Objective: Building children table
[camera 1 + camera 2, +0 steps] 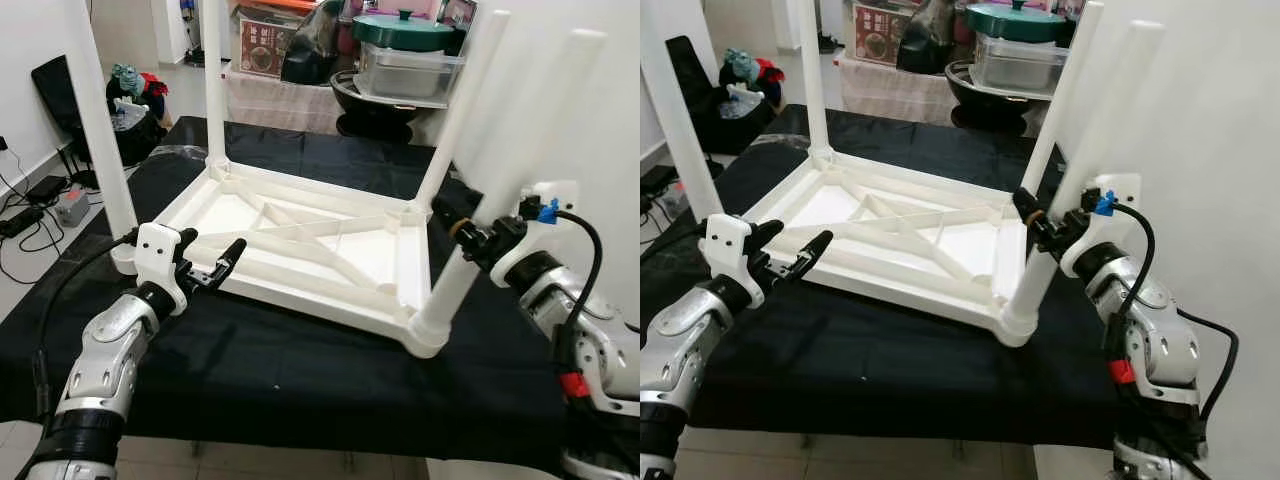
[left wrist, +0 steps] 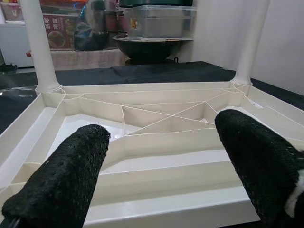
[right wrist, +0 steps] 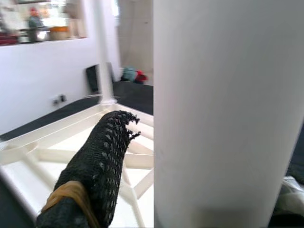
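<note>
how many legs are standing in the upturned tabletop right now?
4: far-left leg, near-left leg, far-right leg, and near-right leg, which the right gripper is beside.

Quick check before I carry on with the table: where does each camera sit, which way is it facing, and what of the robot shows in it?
Left eye: on the head, looking forward and down at the upturned table top on a black cloth; both arms show.
Right eye: same head, same scene, shifted sideways.
Left wrist: looks along the open left claw at the ribbed underside.
Right wrist: looks along the right claw, one finger beside the near-right leg.
Shared: all four show the table top and legs.
</note>
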`<state>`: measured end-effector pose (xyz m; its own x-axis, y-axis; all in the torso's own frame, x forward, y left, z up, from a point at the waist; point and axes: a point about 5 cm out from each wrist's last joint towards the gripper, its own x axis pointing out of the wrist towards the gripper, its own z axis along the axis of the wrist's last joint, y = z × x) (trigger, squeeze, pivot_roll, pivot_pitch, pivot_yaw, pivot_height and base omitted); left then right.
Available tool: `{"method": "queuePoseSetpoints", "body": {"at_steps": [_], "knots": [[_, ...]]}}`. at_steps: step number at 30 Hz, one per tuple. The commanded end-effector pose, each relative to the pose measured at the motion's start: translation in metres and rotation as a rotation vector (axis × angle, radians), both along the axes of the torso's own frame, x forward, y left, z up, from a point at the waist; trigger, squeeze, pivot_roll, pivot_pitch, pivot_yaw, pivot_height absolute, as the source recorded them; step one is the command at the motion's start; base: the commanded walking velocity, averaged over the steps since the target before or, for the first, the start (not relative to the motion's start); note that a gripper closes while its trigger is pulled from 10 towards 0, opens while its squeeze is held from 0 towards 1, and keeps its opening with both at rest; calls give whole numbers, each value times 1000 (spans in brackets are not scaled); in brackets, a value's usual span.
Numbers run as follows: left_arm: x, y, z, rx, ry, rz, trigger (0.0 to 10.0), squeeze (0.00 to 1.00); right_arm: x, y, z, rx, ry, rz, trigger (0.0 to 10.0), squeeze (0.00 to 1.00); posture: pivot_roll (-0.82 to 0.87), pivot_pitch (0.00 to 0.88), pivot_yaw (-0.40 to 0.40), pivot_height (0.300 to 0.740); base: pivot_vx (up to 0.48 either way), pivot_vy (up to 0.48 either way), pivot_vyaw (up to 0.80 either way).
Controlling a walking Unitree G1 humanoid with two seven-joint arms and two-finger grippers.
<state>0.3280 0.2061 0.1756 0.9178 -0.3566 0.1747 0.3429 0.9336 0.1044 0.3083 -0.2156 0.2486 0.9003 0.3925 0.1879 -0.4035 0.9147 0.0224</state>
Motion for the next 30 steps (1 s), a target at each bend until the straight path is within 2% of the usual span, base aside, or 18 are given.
{"method": "queuePoseSetpoints", "body": {"at_steps": [1, 3, 4, 9, 11, 12, 13, 14, 17, 18, 20, 21, 22, 23, 24, 27, 28, 30], "knots": [[-1, 0, -3, 8, 8, -3, 10000, 463, 0, 7, -2, -12, 2, 51, 4118, 0, 93, 0, -132, 740, 0, 0, 0], [-1, 0, -3, 8, 8, -3, 10000, 463, -1, 7, -2, 1, 5, 63, 4078, 0, 95, 0, -133, 740, 0, 0, 0], [-2, 0, -3, 9, 10, -3, 10000, 463, -1, 7, -3, 34, 2, 49, 0, 0, 95, 0, -132, 740, 0, 0, 0], [-2, -1, -4, 15, 17, -12, 10000, 463, 11, -12, -23, 70, 114, -168, 0, 0, 90, 0, -122, 740, 0, 0, 0], [-2, -2, -4, 15, 16, -16, 10000, 463, 16, -62, -53, 151, 277, -728, 0, 0, 77, 0, -119, 740, 0, 0, 0], [-1, -3, -4, 14, 17, -17, 10000, 459, 5, -87, -73, 267, 355, -1035, 0, 0, 77, 0, -119, 740, 0, 0, 0], [-1, -3, -4, 14, 17, -17, 10000, 459, 5, -87, -73, 267, 355, -1035, 0, 0, 77, 0, -119, 740, 0, 0, 0], [-1, -3, -4, 13, 17, -17, 10000, 459, -6, -99, -88, 346, 415, -1223, 0, 0, 77, 0, -114, 740, 0, 0, 0], [-2, -9, -6, 6, 22, -31, 10000, 439, -22, -83, -110, 399, 463, -1327, 0, 0, 87, 0, -112, 740, 0, 0, 0], [-2, -11, -7, 6, 26, -41, 10000, 439, -20, -60, -109, 374, 446, -1237, 0, 0, 81, 0, -106, 740, 0, 0, 0], [-3, -12, -7, 7, 29, -47, 10000, 439, -18, -44, -107, 361, 430, -1170, 0, 0, 81, 0, -106, 740, 0, 0, 0], [-2, -12, -8, 11, 33, -50, 10000, 443, -9, -15, -100, 312, 415, -990, 0, 0, 78, 0, -109, 740, 0, 0, 0], [-2, -11, -9, 15, 35, -51, 10000, 439, -5, 4, -95, 280, 410, -868, 2078, 0, 78, 0, -109, 740, 0, 0, 0], [-2, -11, -9, 15, 35, -51, 10000, 439, -5, 4, -95, 280, 410, -868, 2078, 0, 78, 0, -109, 740, 0, 0, 0], [-2, -11, -9, 15, 36, -49, 10000, 439, 0, 21, -90, 223, 398, -763, 10000, 0, 77, 0, -112, 740, 0, 0, 0], [-1, -11, -9, 9, 36, -46, 10000, 435, 2, 39, -78, 169, 331, -644, 10000, 0, 77, 0, -112, 740, 0, 0, 0], [-1, -12, -9, 7, 37, -47, 10000, 435, 5, 40, -68, 187, 292, -606, 10000, 1000, 80, 0, -113, 740, 0, 0, 0], [-2, -12, -10, 7, 38, -49, 10000, 439, 9, 37, -52, 235, 236, -536, 10000, 1000, 80, 0, -114, 740, 0, 0, 0]]}}
